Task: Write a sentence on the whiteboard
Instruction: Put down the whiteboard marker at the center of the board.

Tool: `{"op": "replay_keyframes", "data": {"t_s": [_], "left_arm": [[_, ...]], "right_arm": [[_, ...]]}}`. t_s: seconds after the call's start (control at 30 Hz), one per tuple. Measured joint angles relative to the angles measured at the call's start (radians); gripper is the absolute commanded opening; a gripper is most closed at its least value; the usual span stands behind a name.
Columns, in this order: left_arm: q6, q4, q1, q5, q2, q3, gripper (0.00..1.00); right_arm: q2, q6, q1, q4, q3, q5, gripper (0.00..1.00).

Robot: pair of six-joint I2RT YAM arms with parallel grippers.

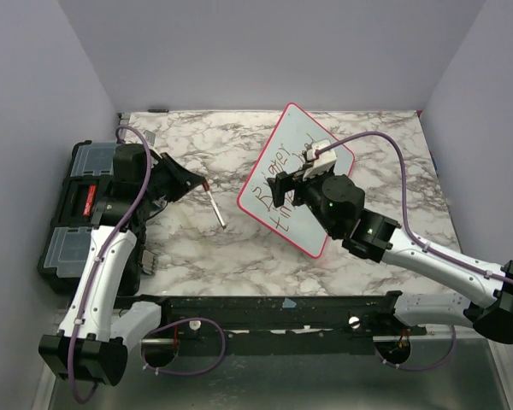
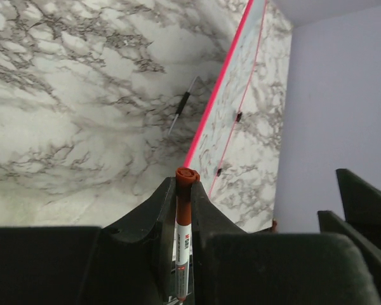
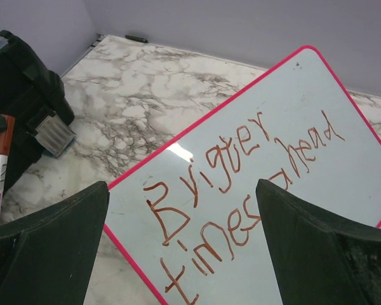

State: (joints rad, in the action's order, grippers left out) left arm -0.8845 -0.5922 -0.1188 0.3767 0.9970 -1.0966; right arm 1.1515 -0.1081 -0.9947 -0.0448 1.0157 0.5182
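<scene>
Sentence: two lines of reddish-brown handwritten lettering (image 3: 238, 155), reading roughly "Brigger times ahead". Both lines look finished to me.
Whiteboard: a flat, rounded-corner pale panel in a thin red-pink frame (image 1: 295, 124). It lies right of centre toward the far side and is turned at a slant to the edges.
Right gripper: the black right gripper (image 3: 181, 190) hangs over the near part of the whiteboard. Its fingers are spread wide with nothing between them, and the lettered board shows through the gap. It does not touch the board.
Left gripper: the black left gripper (image 2: 185, 190) sits left of the whiteboard, apart from it and pointing toward it. It is clamped on a white-barrelled marker with a reddish-brown end (image 2: 183, 235), which stands between its fingers.
Thin dark stick: it lies (image 1: 218, 212) behind the whiteboard. I cannot make out what it is.
Toolbox: a black plastic toolbox (image 1: 77, 205) stands at the far-left side, just beside the left arm.
Surface: white-and-grey marbled surface (image 1: 188, 248).
Step in hand: the writing seems complete, so this looks like the tidy-up at the end.
Next move: the right arm should lift straight clear so it does not smear the ink. The left arm needs a spot to set the marker down.
</scene>
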Motion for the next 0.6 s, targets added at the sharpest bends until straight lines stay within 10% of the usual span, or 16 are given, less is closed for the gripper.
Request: {"op": "replay_keyframes", "data": {"t_s": [0.6], "left_arm": [[0.142, -0.040, -0.111, -0.172, 0.151, 0.254, 0.00]], "right_arm": [[-0.003, -0.031, 0.015, 0.024, -0.042, 0.108, 1.00]]}}
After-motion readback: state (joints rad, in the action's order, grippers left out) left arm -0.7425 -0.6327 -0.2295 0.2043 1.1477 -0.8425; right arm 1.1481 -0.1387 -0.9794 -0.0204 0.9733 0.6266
